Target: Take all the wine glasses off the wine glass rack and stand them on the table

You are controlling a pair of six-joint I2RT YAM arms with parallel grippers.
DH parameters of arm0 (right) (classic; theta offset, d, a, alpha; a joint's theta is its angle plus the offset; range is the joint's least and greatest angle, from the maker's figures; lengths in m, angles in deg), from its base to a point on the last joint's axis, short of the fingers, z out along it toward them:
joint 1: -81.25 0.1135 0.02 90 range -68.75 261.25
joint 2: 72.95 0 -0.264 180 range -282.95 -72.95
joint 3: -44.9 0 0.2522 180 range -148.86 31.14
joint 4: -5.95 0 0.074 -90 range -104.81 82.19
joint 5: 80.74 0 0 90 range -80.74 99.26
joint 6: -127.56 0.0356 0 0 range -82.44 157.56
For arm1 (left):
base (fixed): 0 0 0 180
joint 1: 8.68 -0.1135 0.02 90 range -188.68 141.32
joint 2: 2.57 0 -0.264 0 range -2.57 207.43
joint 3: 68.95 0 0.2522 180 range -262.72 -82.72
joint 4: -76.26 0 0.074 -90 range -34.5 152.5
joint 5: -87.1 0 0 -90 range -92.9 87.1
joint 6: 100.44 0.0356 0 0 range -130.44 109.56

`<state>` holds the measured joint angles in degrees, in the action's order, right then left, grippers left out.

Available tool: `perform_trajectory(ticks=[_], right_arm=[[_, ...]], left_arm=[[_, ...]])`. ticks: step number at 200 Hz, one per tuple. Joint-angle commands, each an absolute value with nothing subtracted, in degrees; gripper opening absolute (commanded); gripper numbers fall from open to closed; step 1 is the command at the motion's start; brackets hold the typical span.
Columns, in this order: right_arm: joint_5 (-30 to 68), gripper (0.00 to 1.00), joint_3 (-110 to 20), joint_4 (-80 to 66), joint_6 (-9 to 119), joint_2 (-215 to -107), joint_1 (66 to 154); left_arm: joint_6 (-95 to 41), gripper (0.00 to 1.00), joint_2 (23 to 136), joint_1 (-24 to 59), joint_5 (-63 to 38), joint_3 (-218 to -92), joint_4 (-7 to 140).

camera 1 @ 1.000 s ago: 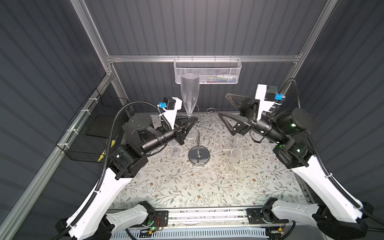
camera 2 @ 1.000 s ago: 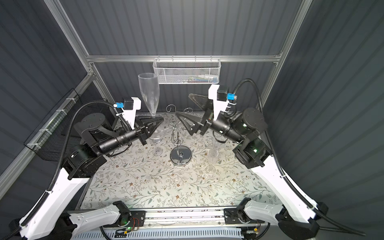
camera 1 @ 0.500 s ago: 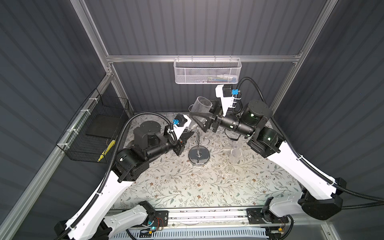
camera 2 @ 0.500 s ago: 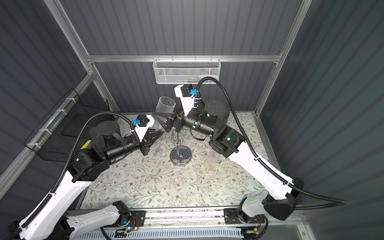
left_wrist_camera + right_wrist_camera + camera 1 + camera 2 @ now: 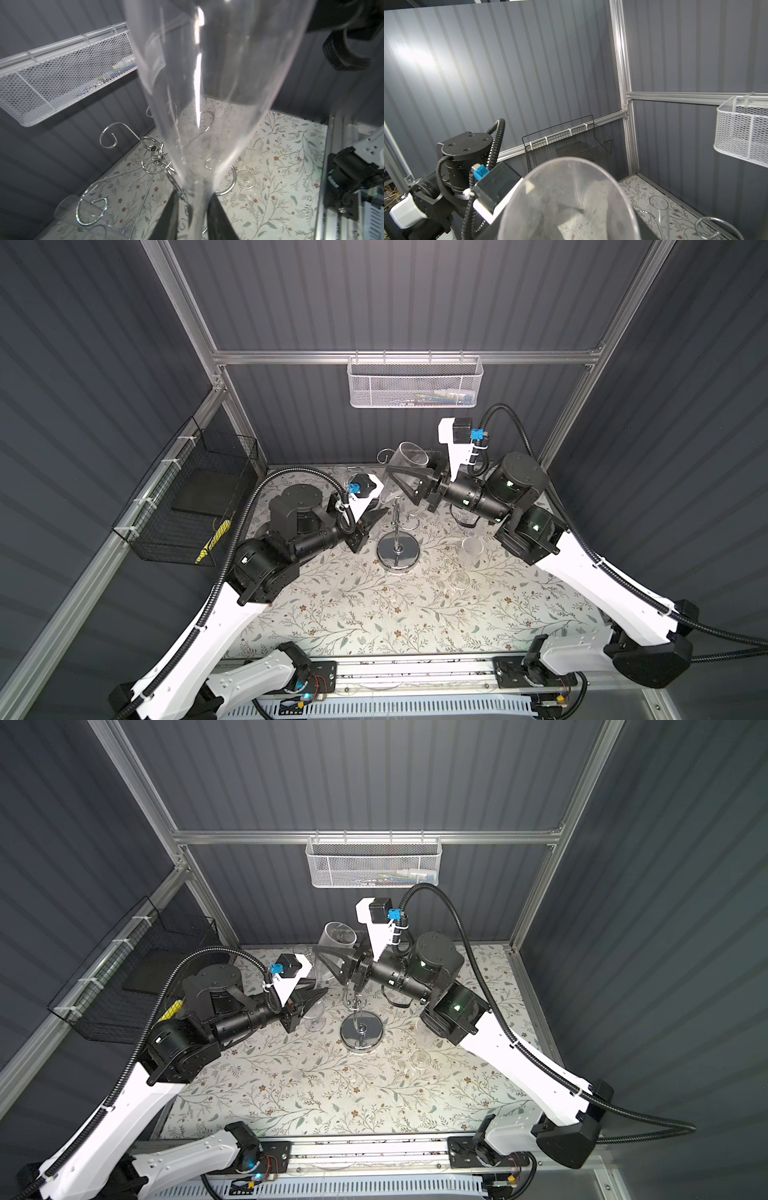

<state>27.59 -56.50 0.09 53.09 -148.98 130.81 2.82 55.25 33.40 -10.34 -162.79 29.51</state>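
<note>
Between grey walls [image 5: 374, 302] lies a floral tabletop [image 5: 374, 614]; wine glass rack [image 5: 390, 558] upright.

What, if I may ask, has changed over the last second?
The left gripper lowered and tilted the wine glass; the right gripper swung across, its jaws now around the bowl. The left seems to be loosening at the stem. The wine glass rack stayed put.
</note>
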Motion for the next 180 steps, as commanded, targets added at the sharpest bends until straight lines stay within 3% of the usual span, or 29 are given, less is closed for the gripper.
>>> perform_trajectory(ticks=[1, 25, 48, 62, 129, 180], right_arm=[[27.3, 0.51, -54.5, 4.5, 52.2, -146.7, 130.6], [27.3, 0.45, -52.2, 5.3, 52.0, -144.9, 130.7], [27.7, 0.43, -49.8, 3.9, 51.6, -142.4, 130.9], [27.4, 0.41, -48.0, 1.5, 50.8, -139.6, 131.6], [16.5, 0.39, -33.7, -15.1, 44.1, -123.7, 138.2], [9.0, 0.38, -13.3, -6.3, 41.6, -116.4, 141.0]], left_arm=[[2.7, 0.44, 53.3, 33.5, -11.7, -161.1, 30.8], [1.9, 0.60, 52.1, 33.5, -11.4, -159.8, 31.3], [-0.2, 0.87, 49.9, 33.6, -8.4, -159.4, 32.0], [-1.8, 0.98, 47.1, 33.5, -6.6, -158.2, 33.9], [-5.9, 1.00, 34.3, 33.5, 6.7, -150.8, 40.2], [-8.4, 1.00, 31.4, 33.6, 12.4, -146.9, 40.8]])
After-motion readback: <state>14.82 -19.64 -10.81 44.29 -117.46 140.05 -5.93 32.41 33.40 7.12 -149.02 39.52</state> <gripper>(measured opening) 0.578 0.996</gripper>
